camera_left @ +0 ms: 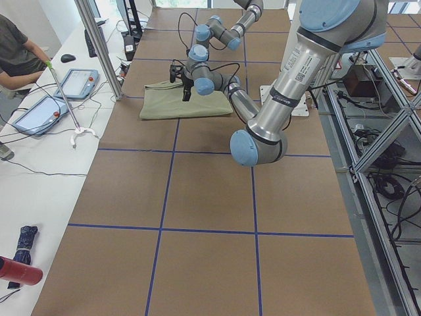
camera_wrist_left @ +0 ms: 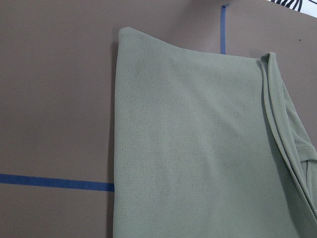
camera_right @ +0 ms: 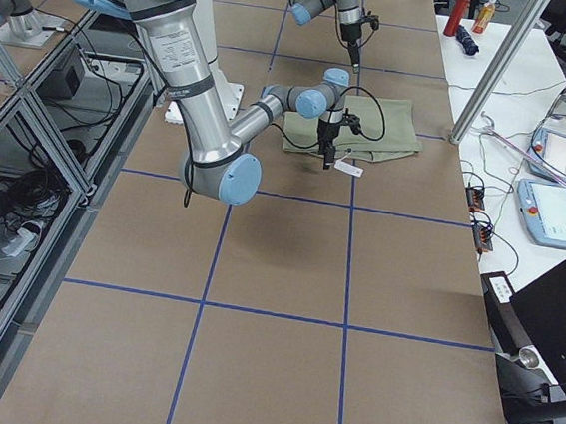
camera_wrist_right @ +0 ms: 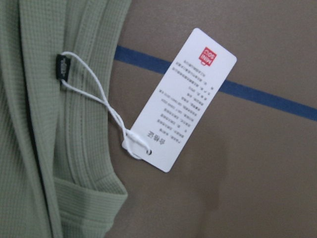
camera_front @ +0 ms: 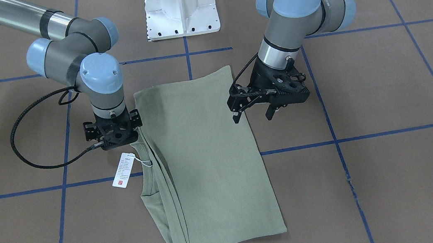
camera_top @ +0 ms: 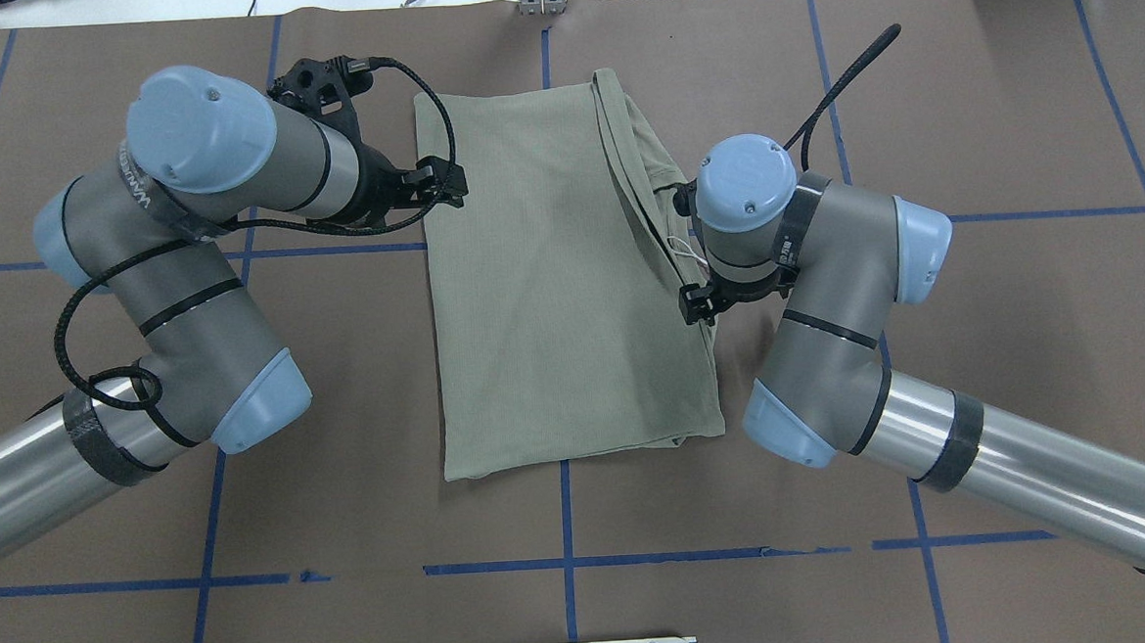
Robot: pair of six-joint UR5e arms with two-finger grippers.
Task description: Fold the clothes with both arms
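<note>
The clothes are one sage-green shirt point(camera_front: 205, 160) point(camera_top: 551, 283), folded lengthwise into a long rectangle and lying flat on the brown table. Its white hang tag point(camera_front: 124, 170) point(camera_wrist_right: 181, 99) with a red mark lies on the table beside the collar edge. My left gripper point(camera_front: 253, 117) point(camera_top: 448, 183) hovers open over one long edge of the shirt and holds nothing. My right gripper point(camera_front: 114, 130) point(camera_top: 697, 305) points straight down over the opposite, layered edge just behind the tag. It looks open, and its fingertips are hidden under its body. Both wrist views show cloth point(camera_wrist_left: 198, 148) and table, and the right one also shows the tag.
The white pedestal base point(camera_front: 181, 9) stands behind the shirt. Blue tape lines point(camera_front: 369, 135) cross the table. In the exterior left view a seated person point(camera_left: 16, 52), tablets point(camera_left: 75, 82) and a metal post point(camera_left: 99, 46) are along the side bench.
</note>
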